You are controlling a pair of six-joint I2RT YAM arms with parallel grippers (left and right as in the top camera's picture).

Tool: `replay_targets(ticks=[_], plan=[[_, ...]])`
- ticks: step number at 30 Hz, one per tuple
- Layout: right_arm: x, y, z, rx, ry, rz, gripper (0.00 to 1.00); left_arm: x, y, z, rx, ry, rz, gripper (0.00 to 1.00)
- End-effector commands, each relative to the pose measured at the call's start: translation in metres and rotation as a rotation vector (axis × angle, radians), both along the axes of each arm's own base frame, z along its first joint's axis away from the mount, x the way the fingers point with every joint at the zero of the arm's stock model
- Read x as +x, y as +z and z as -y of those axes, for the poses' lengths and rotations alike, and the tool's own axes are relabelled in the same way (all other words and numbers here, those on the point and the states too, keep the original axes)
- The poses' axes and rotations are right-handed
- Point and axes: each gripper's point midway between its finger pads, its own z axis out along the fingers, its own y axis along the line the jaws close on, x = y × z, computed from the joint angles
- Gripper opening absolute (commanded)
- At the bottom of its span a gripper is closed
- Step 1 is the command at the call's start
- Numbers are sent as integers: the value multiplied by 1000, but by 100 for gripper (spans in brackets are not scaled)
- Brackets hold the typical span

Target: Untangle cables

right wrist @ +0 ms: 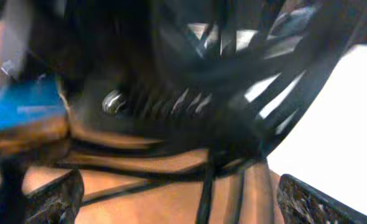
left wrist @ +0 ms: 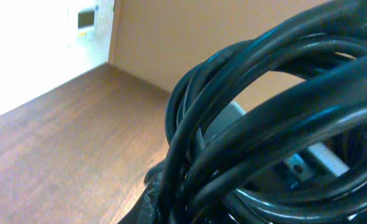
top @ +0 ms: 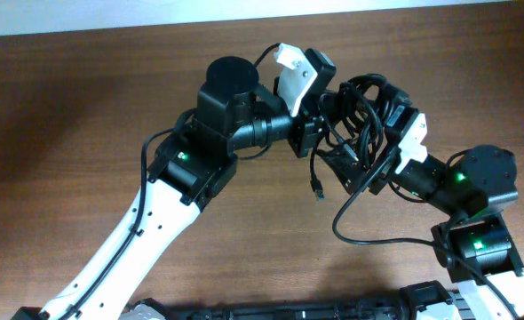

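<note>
Well, the wooden table (top: pixel 84 107) is taking up the whole overhead view, and the two arms are reaching in from its near edge and meeting a little right of centre. The left arm (top: pixel 235 116) is stretching up on its long white link, while the right arm (top: pixel 475 178) is coming in from the right side, showing green lights on its joints. Between their wrists the cables (top: pixel 361 111) are sitting as one tight black bundle of overlapping loops, pressed up against both tools (whether the bundle is touching the wood or hanging above it cannot be told from overhead). In the left wrist view those same loops are filling most of the right half, lying very close to the lens, with the table grain running off to the left toward a pale wall. The left gripper (top: pixel 324 120) is sitting right against the left side of the bundle, and its fingers are nearly together and holding on to the bundle. The right gripper (top: pixel 355 160) is pushing in from the lower right with its jaws spread wide: in the blurred right wrist view its textured fingertips (right wrist: pixel 56 198) are showing at the two bottom corners, well apart, with thin strands crossing the gap between them. One loose end is dangling from the bundle's lower left, ending in a small plug (top: pixel 318 189).
</note>
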Motion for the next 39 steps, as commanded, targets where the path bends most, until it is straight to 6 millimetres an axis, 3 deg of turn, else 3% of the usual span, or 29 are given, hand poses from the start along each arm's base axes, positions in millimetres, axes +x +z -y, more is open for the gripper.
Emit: replay_targets(ticks=[1, 6, 9, 12, 17, 24, 28, 32, 33, 39], plan=[[-13, 1, -12, 3, 94, -11, 99, -8, 23, 4, -51, -15, 73, 0], [-13, 0, -12, 2, 93, -16, 99, -8, 25, 4, -55, -14, 78, 0], [-10, -1, -9, 1, 72, -19, 99, 5, 18, -1, -27, 68, 65, 0], [1, -4, -2, -3, -6, -36, 99, 31, 3, -15, 21, 250, 0, 0], [8, -8, 5, -9, -67, -53, 99, 74, -22, -58, 44, 635, -170, 0], [14, -13, 11, -16, -118, -74, 99, 91, -20, -86, 35, 768, -171, 0], [4, -13, 2, -12, -36, -76, 100, 96, -16, -98, -9, 806, -210, 0], [-22, -10, -16, -58, 148, 12, 100, 91, -9, -90, -39, 746, -215, 0], [-28, -8, -19, -69, 189, 45, 100, 86, -2, -79, -65, 678, -211, 0], [-27, 2, -19, -67, 187, 104, 100, 68, 8, -58, -98, 510, -217, 0]])
